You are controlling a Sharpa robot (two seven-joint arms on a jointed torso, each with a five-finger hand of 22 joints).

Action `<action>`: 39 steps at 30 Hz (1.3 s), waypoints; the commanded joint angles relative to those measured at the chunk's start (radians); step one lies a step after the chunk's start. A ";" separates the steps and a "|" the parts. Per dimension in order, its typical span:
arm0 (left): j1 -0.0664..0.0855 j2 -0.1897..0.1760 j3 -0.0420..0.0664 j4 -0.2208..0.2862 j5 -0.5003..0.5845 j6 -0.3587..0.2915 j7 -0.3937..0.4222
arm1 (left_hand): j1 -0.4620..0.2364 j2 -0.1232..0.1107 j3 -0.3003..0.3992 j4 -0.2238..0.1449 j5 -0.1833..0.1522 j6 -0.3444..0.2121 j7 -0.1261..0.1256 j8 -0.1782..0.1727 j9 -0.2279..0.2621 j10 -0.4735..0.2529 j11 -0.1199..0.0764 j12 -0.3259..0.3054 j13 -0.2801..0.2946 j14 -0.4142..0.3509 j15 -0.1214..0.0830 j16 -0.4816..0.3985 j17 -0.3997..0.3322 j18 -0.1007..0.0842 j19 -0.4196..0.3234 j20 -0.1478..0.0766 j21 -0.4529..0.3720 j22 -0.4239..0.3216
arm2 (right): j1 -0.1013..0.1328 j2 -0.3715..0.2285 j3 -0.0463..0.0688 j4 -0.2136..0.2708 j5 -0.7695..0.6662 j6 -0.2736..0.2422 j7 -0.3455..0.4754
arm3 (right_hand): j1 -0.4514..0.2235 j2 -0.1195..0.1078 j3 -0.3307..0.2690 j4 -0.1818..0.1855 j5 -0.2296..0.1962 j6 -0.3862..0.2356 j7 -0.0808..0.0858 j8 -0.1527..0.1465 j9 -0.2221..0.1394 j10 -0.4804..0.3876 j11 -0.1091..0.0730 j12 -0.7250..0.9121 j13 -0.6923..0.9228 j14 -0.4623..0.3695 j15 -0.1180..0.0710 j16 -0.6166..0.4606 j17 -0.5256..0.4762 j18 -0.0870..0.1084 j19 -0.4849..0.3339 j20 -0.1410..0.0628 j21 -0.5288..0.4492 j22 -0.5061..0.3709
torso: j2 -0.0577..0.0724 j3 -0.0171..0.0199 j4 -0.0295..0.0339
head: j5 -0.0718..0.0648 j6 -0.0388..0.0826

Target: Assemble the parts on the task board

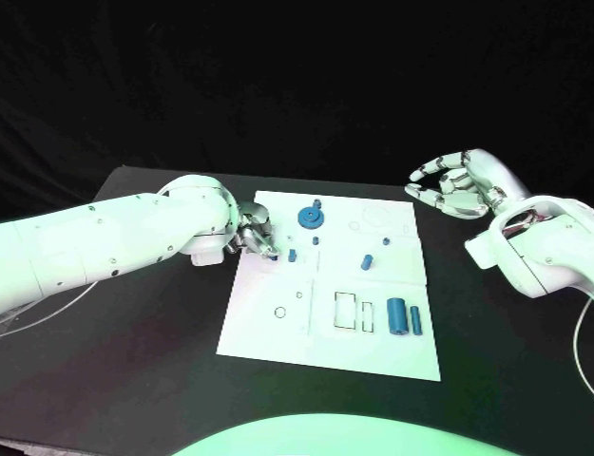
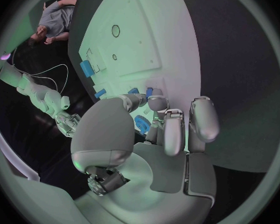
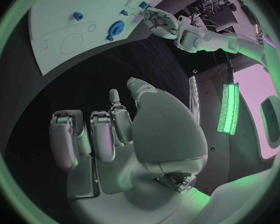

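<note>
Left hand (image 1: 256,234), mine, pinches a small blue peg (image 1: 294,255) at the white board's (image 1: 277,332) left edge; right hand (image 1: 454,184), fingers curled on nothing, hovers beyond its far-right corner. Blue cylinders (image 1: 404,314) lie near the right edge.

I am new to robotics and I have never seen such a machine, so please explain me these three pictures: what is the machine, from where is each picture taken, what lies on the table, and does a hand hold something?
It is a robot with two white arms, each ending in a silver many-fingered hand. The square picture comes from a camera on its head, looking down at a black table. The two round pictures come from cameras at its wrists, just behind each hand, so straight lines look bent.

In the middle lies a white task board with small blue parts: a round gear-like piece, some small pegs and two cylinders.

The left hand is at the board's left edge, fingers around a small blue part; whether it truly grips it, I cannot tell. The right hand hovers off the board's far right corner, fingers curled, holding nothing.
</note>
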 commanded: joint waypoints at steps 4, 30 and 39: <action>-0.002 0.007 -0.001 -0.002 0.005 0.029 -0.019 | -0.046 -0.014 0.027 -0.027 0.004 0.026 -0.017 0.006 -0.010 0.012 -0.005 0.009 0.012 0.093 -0.010 0.007 0.222 -0.004 0.010 -0.002 0.007 0.012 | -0.001 -0.001 0.000 0.002 -0.005 0.011 0.002 | -0.010 0.002 0.005 0.003 0.006 -0.007 -0.002 0.001 0.001 -0.001 -0.003 0.000 0.072 0.075 -0.009 -0.003 0.133 0.012 0.062 -0.006 -0.006 0.223 | 0.000 -0.0004 0.0000 | -0.001 0.000; -0.002 0.021 -0.001 -0.026 0.006 0.015 -0.025 | -0.113 -0.017 -0.088 0.052 0.005 0.050 -0.023 0.009 -0.038 0.024 -0.011 0.017 0.025 0.094 -0.016 0.011 0.228 -0.007 0.017 -0.009 0.014 0.026 | -0.001 -0.003 0.000 0.004 -0.005 0.010 0.002 | -0.012 0.002 0.006 0.004 0.006 -0.008 -0.002 0.002 0.002 -0.001 -0.003 -0.001 0.071 0.074 -0.009 -0.004 0.132 0.013 0.061 -0.007 -0.008 0.222 | 0.001 -0.0007 0.0006 | -0.007 -0.003; -0.002 0.019 -0.001 -0.032 0.005 0.024 -0.026 | -0.127 -0.026 -0.139 0.077 0.006 0.052 -0.023 0.009 -0.047 0.025 -0.010 0.018 0.028 0.095 -0.016 0.012 0.230 -0.007 0.017 -0.009 0.014 0.027 | -0.001 -0.005 0.000 0.005 -0.005 0.011 0.003 | -0.014 0.001 0.006 0.005 0.006 -0.009 -0.002 0.003 0.002 -0.001 -0.003 -0.001 0.071 0.074 -0.009 -0.004 0.132 0.013 0.061 -0.007 -0.009 0.221 | 0.000 -0.0011 0.0015 | -0.009 -0.004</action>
